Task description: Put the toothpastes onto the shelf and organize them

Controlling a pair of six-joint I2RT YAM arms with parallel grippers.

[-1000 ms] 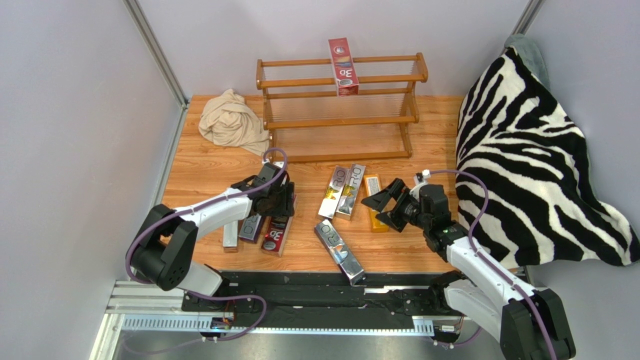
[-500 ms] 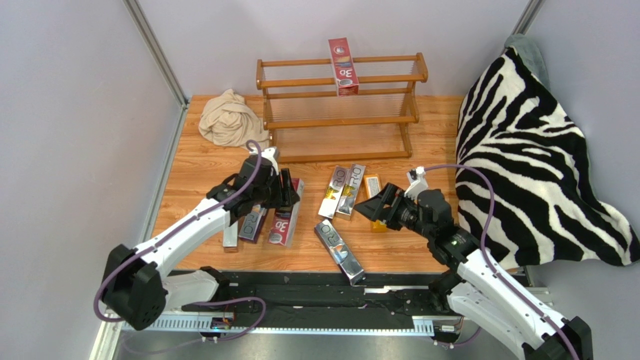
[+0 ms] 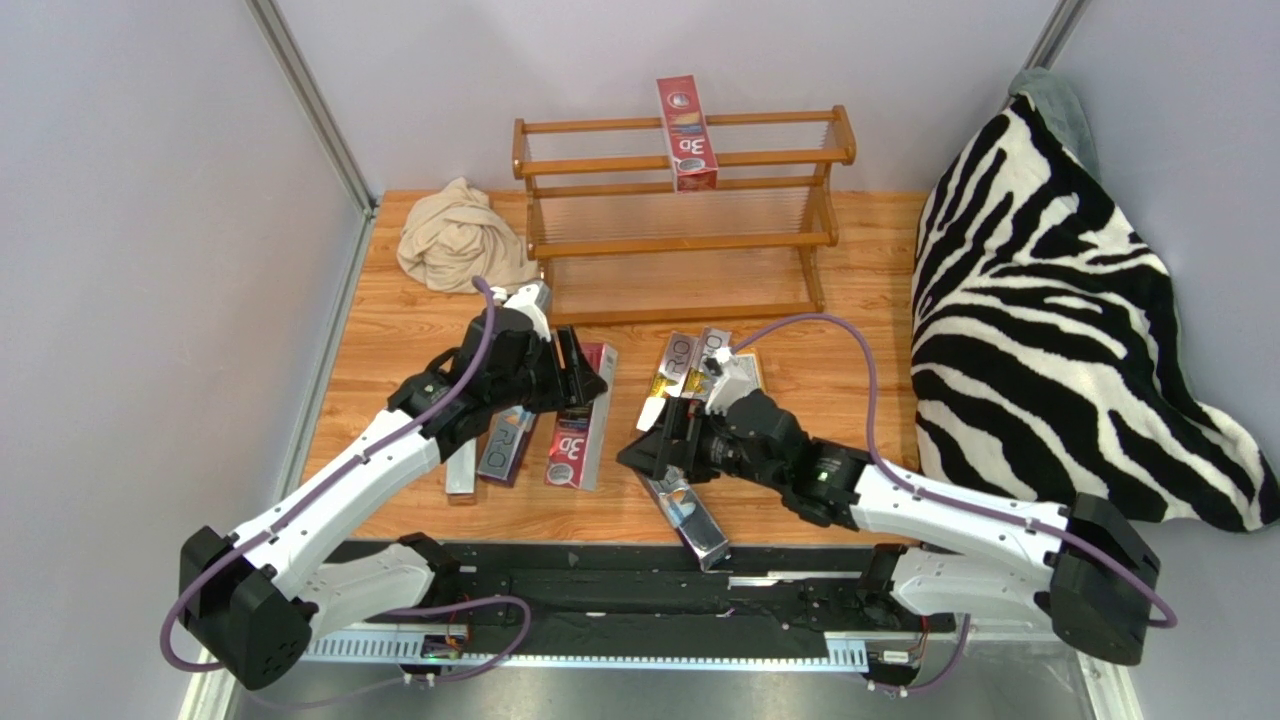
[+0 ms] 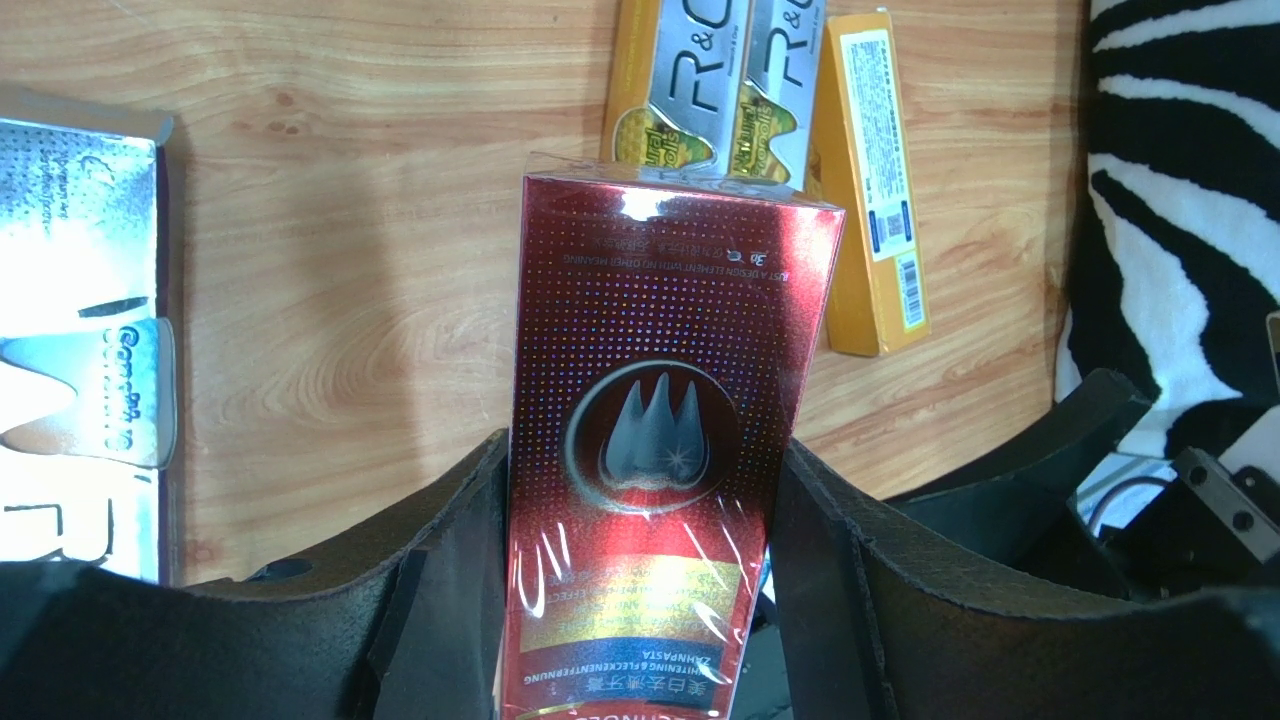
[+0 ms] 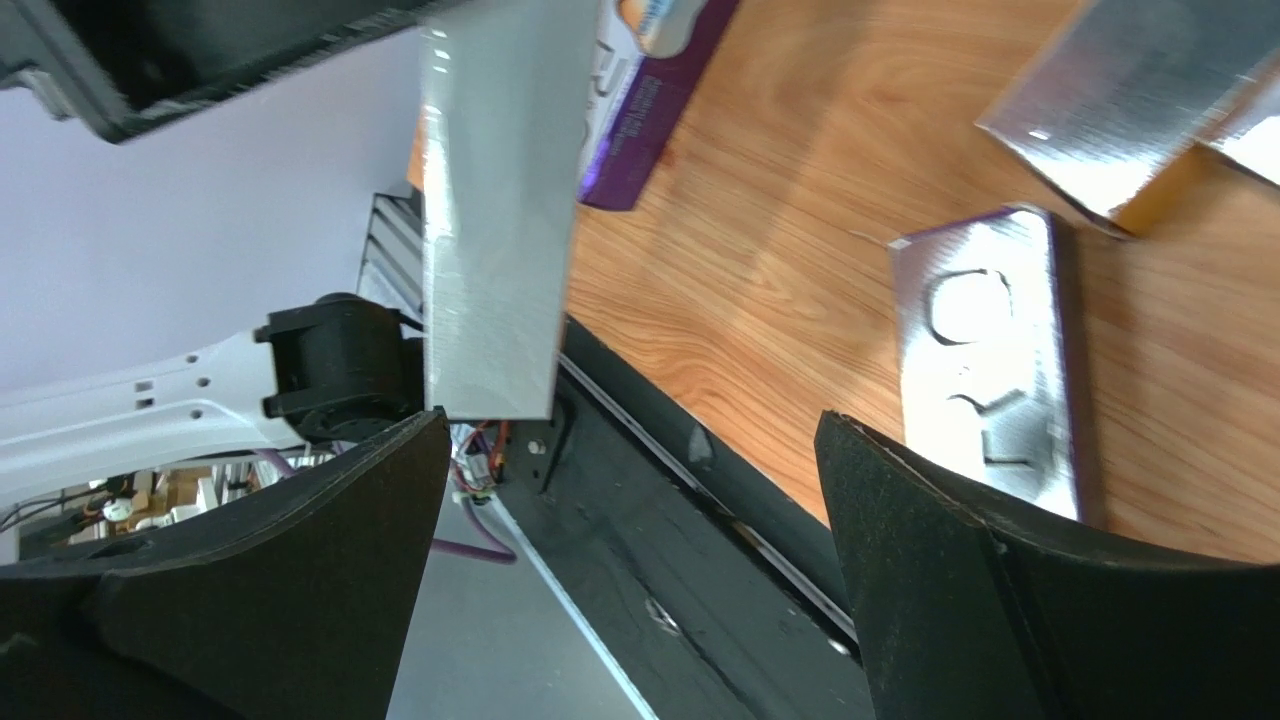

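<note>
Your left pincer (image 4: 643,503) pinches a red carton (image 4: 669,330), held above the bench (image 3: 421,323). Your right pincer (image 3: 669,450) is spread wide over a silver carton (image 3: 688,510) lying near the bench's front edge. Another red carton (image 3: 687,132) rests across the shelf (image 3: 676,240) top.

The left arm (image 3: 353,477) and the right arm (image 3: 962,522) were built alike, of smooth white links joined by bulky, rounded black joints. The left gripper (image 3: 579,383) and the right gripper (image 3: 661,446) were matte black, each with two broad, wedge-shaped fingers (image 5: 992,585). A thin purple cable (image 3: 484,318) ran loosely along each arm, and the bases sat on a black plate (image 3: 631,578) fronted by a ribbed silver rail (image 3: 301,642) at the near edge.
</note>
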